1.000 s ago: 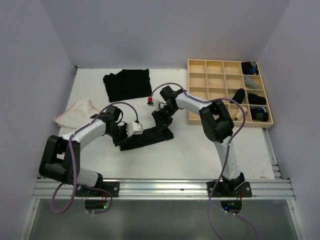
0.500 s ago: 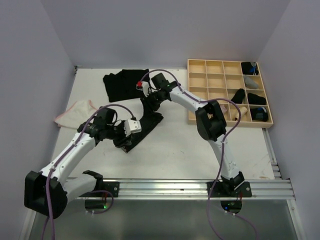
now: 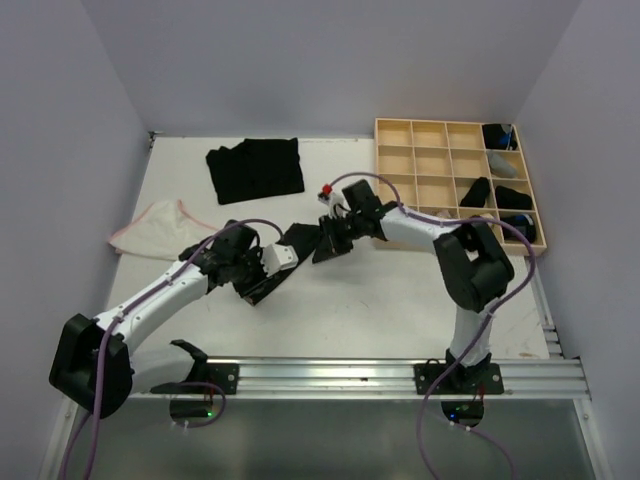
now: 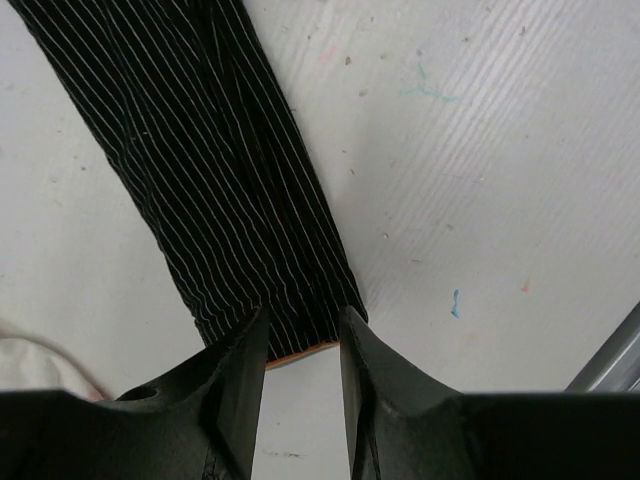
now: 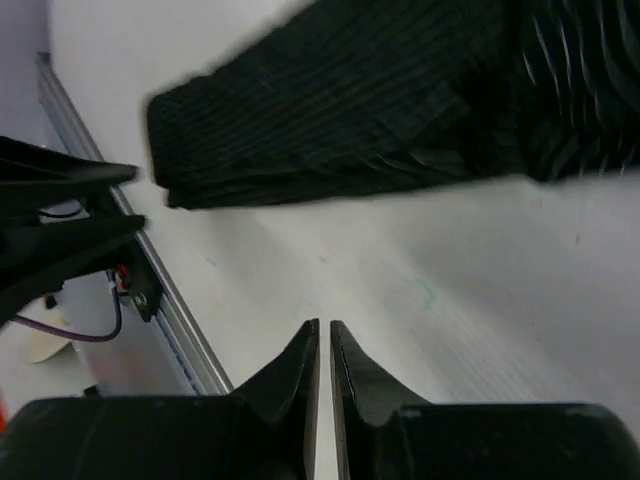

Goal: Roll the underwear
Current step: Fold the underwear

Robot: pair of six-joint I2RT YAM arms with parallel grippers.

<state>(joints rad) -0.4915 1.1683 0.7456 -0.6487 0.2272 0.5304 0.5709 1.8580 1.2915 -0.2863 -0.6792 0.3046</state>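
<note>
Black striped underwear point(image 4: 220, 170) ends partly hidden behind the parted left tool point(image 4: 303, 322); the right tool point(image 5: 323, 326) is closed, empty

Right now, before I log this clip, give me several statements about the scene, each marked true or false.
1. The right gripper's fingers are nearly together with nothing between them. True.
2. The striped underwear lies in the tray. False: it lies as a long strip on the table.
3. The whitish underwear lies near the table's left edge. True.
4. Every tray compartment is empty. False: black rolls sit in its right-hand column.
5. The left gripper's jaws stand apart. True.
</note>
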